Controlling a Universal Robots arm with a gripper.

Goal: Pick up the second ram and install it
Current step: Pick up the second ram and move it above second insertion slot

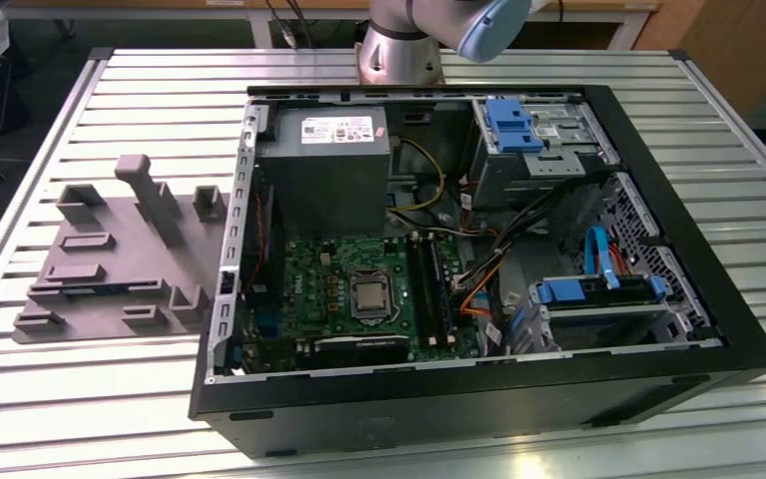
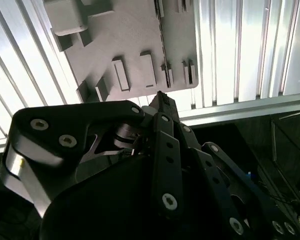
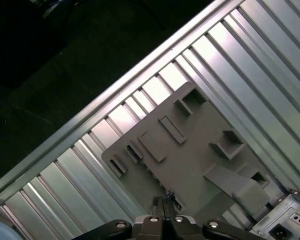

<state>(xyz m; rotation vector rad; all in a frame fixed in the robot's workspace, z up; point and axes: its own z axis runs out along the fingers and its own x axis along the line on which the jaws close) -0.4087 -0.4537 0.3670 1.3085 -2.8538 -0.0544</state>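
The second ram (image 1: pixel 111 289) is a thin dark strip standing on edge in a slot of the grey holder tray (image 1: pixel 117 249), at the exterior view's left of the computer case. It also shows in both wrist views as a narrow dark line (image 2: pixel 159 20) (image 3: pixel 157 180) on the tray. My gripper (image 2: pixel 160 97) (image 3: pixel 162 201) hangs well above the tray, its tips over the tray's edge near the ram. Its fingers sit together with nothing between them. The black memory slots (image 1: pixel 426 274) lie on the green motherboard (image 1: pixel 343 289) inside the case.
The open black case (image 1: pixel 490 389) lies on the slatted metal table (image 1: pixel 91 399), holding a grey power supply (image 1: pixel 323 165), blue drive cages (image 1: pixel 596 294) and loose cables. The arm's base (image 1: pixel 403 45) stands behind the case. The tray carries a tall ramp block (image 1: pixel 151 195).
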